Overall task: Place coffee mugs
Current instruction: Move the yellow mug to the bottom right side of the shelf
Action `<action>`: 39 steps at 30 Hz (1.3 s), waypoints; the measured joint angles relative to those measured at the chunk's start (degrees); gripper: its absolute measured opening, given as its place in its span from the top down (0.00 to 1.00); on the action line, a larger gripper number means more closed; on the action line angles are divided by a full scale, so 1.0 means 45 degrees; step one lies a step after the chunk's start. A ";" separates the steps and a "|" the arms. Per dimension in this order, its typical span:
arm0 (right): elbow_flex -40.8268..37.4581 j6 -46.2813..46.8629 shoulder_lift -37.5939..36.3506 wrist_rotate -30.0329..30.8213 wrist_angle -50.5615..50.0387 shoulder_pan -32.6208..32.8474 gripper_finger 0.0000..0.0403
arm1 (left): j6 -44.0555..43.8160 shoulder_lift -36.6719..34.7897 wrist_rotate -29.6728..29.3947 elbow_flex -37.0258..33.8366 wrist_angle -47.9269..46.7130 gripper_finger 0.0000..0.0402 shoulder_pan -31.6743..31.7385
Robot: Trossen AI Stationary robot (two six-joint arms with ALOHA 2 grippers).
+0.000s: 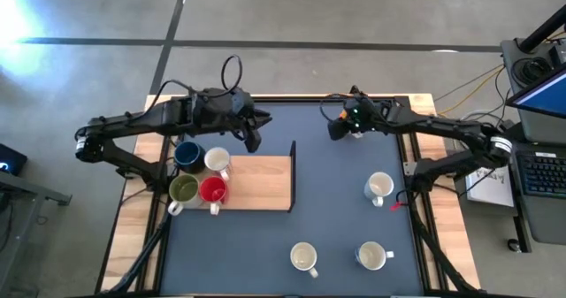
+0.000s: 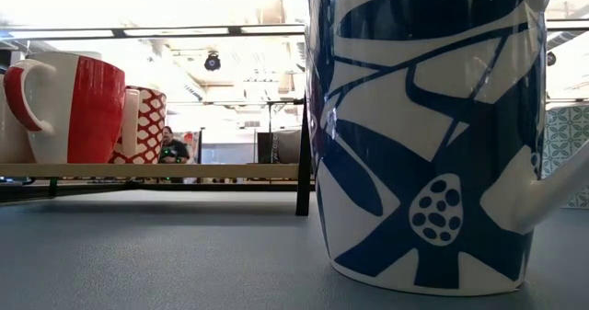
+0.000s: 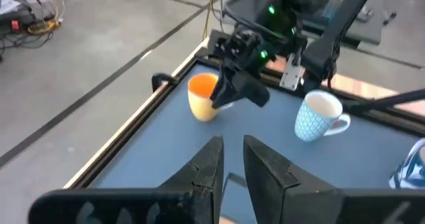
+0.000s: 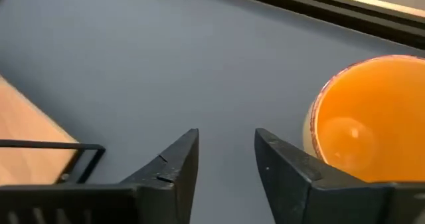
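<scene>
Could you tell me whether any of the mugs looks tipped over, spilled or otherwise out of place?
Nothing stands out: the four mugs on the wooden shelf and the three white mugs on the blue mat stand upright, as does the orange mug beside the right gripper. No spills show.

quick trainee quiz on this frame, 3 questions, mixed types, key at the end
1. How many mugs stand on the wooden board?
2. True or false: the right end effector is closed on the orange mug.
3. Which mug colour is not on the wooden board? A) red B) orange C) dark blue

Key
1. Four.
2. False. Its fingers are open with nothing between them, and the orange mug stands beside them on the mat.
3. B.
</scene>
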 joint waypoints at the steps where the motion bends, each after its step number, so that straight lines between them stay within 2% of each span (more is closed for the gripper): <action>1: 0.0228 -0.0058 0.0211 0.0031 -0.0281 -0.0041 0.64 | -0.0039 0.0000 0.0003 -0.0011 -0.0178 0.90 0.0000; 6: 0.1681 -0.0848 0.1058 0.0635 -0.2234 -0.0122 0.60 | -0.0269 -0.0005 0.0006 -0.0017 -0.0561 0.90 0.0001; 13: 0.3362 -0.1388 0.2142 0.1766 -0.5012 -0.0291 0.61 | -0.0274 -0.0005 0.0006 -0.0017 -0.0662 0.90 0.0005; 23: 0.3335 -0.2151 0.4147 0.1666 -0.5251 -0.0598 0.66 | -0.0279 -0.0015 0.0006 -0.0027 -0.1190 0.90 0.0005; 27: 0.3334 -0.2427 0.4628 0.1666 -0.5247 -0.0607 0.72 | -0.0309 -0.0015 0.0006 -0.0027 -0.1190 0.90 0.0005; 33: 0.3293 -0.2941 0.4707 0.1596 -0.5389 -0.0598 0.94 | -0.0569 -0.0015 0.0006 -0.0027 -0.1185 0.90 0.0005; 39: 0.3481 -0.3455 0.4052 0.1015 -0.6222 -0.0584 0.97 | -0.0944 -0.0015 0.0006 -0.0027 -0.1184 0.90 0.0005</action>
